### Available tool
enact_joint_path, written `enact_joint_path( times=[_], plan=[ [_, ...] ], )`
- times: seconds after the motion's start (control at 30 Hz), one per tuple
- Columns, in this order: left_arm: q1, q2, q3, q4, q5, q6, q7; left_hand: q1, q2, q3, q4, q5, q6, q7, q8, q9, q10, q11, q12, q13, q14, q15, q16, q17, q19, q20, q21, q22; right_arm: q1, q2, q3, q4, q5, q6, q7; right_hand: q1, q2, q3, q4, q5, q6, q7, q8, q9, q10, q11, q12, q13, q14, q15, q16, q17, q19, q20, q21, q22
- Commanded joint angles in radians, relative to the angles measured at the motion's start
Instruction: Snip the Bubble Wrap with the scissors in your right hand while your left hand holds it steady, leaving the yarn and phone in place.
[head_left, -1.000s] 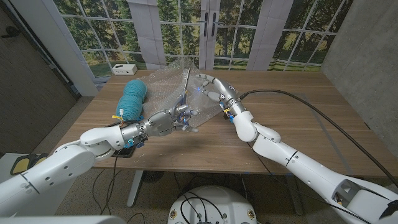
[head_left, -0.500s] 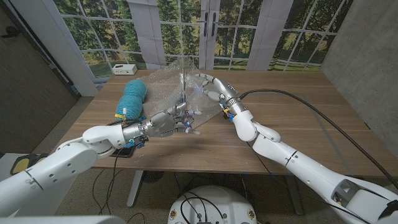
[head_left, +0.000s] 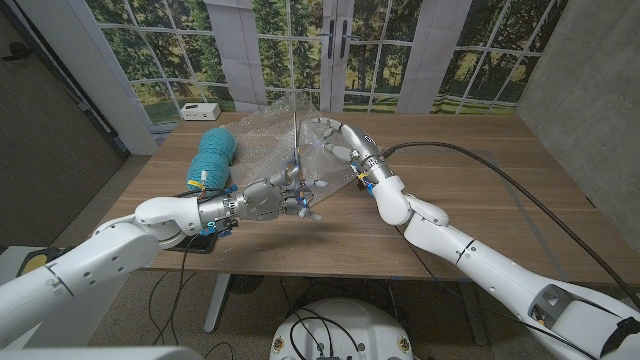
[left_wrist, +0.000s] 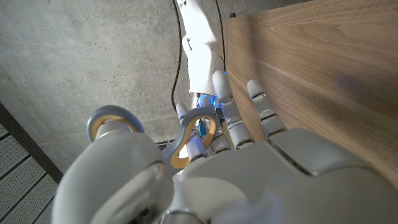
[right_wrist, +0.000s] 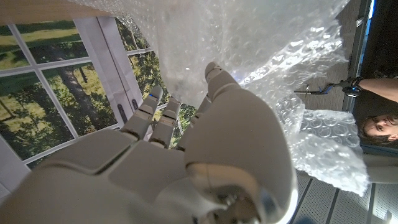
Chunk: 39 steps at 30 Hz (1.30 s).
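Your bubble wrap stands raised as a crumpled sheet at the far middle of the tabletop. Your right hand has its fingers closed into the wrap. Your left hand holds the scissors by their loops, blades pointing up against the sheet. Teal yarn lies just left of the wrap. A white box sits at the far left corner; no writing is readable.

Teal yarn; clear bubble wrap; grey-handled scissors; brown wooden table.
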Motion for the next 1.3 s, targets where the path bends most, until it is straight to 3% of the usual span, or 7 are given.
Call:
enact_joint_path(
  times=[0.03,0.2,0.27,0.43,1.0,1.3],
  plan=[
    [-0.044,-0.006,0.033,0.021,0.008,-0.002,-0.031,-0.003,0.001,-0.011,0.003,0.011,-0.230,0.226,0.008,-0.008,0.002,0.004,-0.001,0.002,0.004,-0.028,-0.003,0.002,-0.007,0.005,-0.003,0.002,0.010,0.003,-0.003,0.011,0.000,0.004,0.003,0.003,0.001,-0.004,0.001,0.001,0.012,-0.002,0.006,0.003,-0.003,-0.002,0.005,0.003,0.010,-0.192,-0.001,0.004,-0.003,0.006,0.000,0.003],
    [-0.036,-0.006,0.029,0.017,-0.004,-0.007,-0.023,-0.002,0.004,-0.017,0.004,0.015,-0.229,0.216,0.009,-0.017,0.006,0.007,-0.001,-0.001,0.005,-0.027,-0.004,0.001,-0.007,0.005,-0.006,0.001,0.011,0.002,-0.003,0.012,0.000,0.006,0.002,0.003,0.000,-0.004,0.000,0.001,0.011,-0.002,0.006,0.003,-0.002,-0.002,0.007,0.004,0.011,-0.192,-0.001,0.005,-0.003,0.007,0.001,0.003],
    [-0.028,-0.003,0.023,0.016,-0.011,-0.012,-0.021,-0.002,0.006,-0.024,0.004,0.020,-0.228,0.182,0.010,-0.028,0.009,0.004,0.001,0.003,0.005,-0.026,-0.001,0.007,-0.006,0.005,-0.008,0.000,0.011,0.003,-0.003,0.011,-0.001,0.005,0.000,0.003,0.000,-0.004,0.000,0.001,0.011,-0.002,0.006,0.003,-0.002,-0.003,0.008,0.004,0.011,-0.192,-0.002,0.005,-0.003,0.006,0.000,0.003],
    [0.002,0.011,-0.007,0.014,-0.019,-0.038,-0.012,0.001,0.010,-0.034,0.004,0.027,-0.226,0.146,0.012,-0.044,0.018,0.002,0.004,0.003,0.010,-0.025,-0.003,0.004,-0.003,0.005,-0.012,-0.001,0.011,0.007,-0.004,0.007,-0.005,-0.001,-0.002,0.004,0.000,-0.004,0.000,0.001,0.011,-0.002,0.006,0.003,-0.003,-0.003,0.007,0.002,0.011,-0.192,-0.002,0.006,-0.003,0.006,0.001,0.003],
    [0.078,0.028,-0.073,0.044,-0.051,-0.090,-0.042,0.013,0.020,-0.048,0.003,0.039,-0.221,0.134,0.012,-0.074,0.022,0.002,0.008,0.010,0.007,-0.025,-0.002,0.011,-0.001,0.005,-0.020,-0.002,0.014,0.029,-0.026,-0.010,-0.036,-0.049,-0.012,0.003,0.001,-0.004,0.000,0.001,0.011,-0.002,0.005,0.003,-0.003,-0.002,0.010,0.001,0.013,-0.192,-0.004,0.010,-0.003,0.006,0.001,0.003],
    [0.074,0.023,-0.076,0.027,-0.049,-0.062,-0.020,0.015,0.023,-0.057,0.004,0.043,-0.231,0.130,0.010,-0.089,0.020,0.003,0.004,0.007,0.006,-0.023,-0.006,0.008,-0.001,0.005,-0.025,-0.002,0.025,0.039,-0.027,0.028,-0.011,-0.013,-0.020,0.002,0.000,-0.005,0.000,0.002,0.011,-0.002,0.005,0.003,-0.004,-0.002,0.010,-0.001,0.014,-0.192,-0.005,0.012,-0.002,0.006,0.001,0.003]
  ],
)
